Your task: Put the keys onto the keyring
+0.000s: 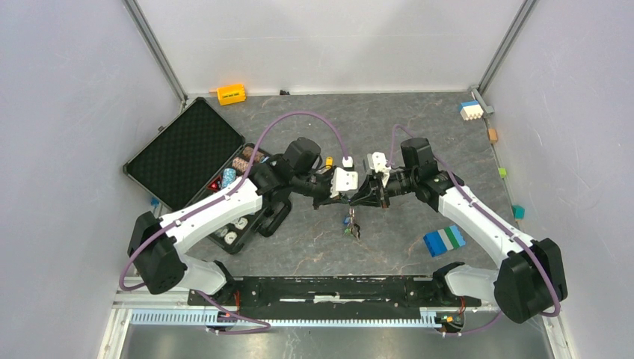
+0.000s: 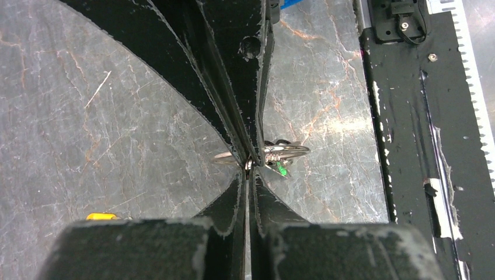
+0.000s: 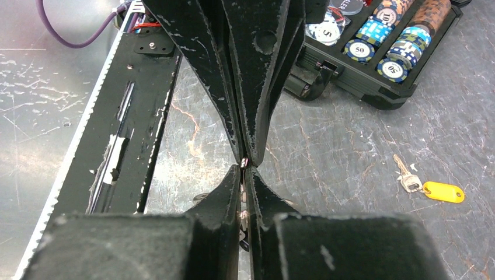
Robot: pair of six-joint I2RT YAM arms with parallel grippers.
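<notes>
Both grippers meet tip to tip above the middle of the table. My left gripper [image 2: 249, 167] is shut on the thin silver keyring [image 2: 290, 150], which sticks out to either side of its tips. A green-tagged key [image 2: 283, 170] hangs from the ring. My right gripper [image 3: 244, 167] comes from the opposite side, its jaws nearly together with silver metal of the keyring [image 3: 242, 216] showing between them. In the top view the keys [image 1: 351, 224] dangle below the two grippers. A loose key with a yellow tag [image 3: 442, 191] lies on the table.
An open black case [image 1: 187, 149] with poker chips [image 3: 379, 41] lies at the left. A blue-green-white brick stack [image 1: 444, 241] sits at the right front. An orange-yellow block [image 1: 231, 94] and a white-blue brick [image 1: 470, 111] are at the back. The black base rail [image 1: 329, 288] runs along the front.
</notes>
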